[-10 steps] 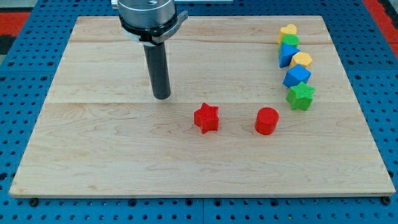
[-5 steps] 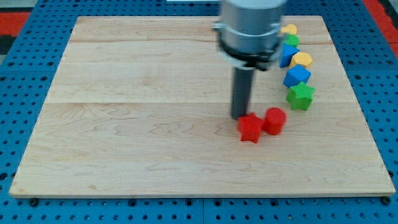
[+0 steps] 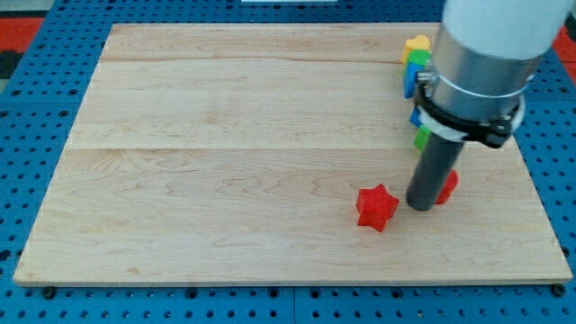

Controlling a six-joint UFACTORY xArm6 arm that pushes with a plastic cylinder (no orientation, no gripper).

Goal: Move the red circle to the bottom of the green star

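Note:
My tip rests on the board at the view's lower right, touching the left side of the red circle, which the rod largely hides. The red star lies just left of my tip. The green star is almost wholly hidden behind the arm; only a green sliver shows above the red circle. I cannot tell the gap between the two.
Behind the arm at the view's upper right is a column of blocks: a yellow block, a green block and a blue block, the others hidden. The wooden board sits on a blue pegboard.
The arm swept from the view's upper left to the lower right. It pushed the red star right and down, and the red circle right to below the green star.

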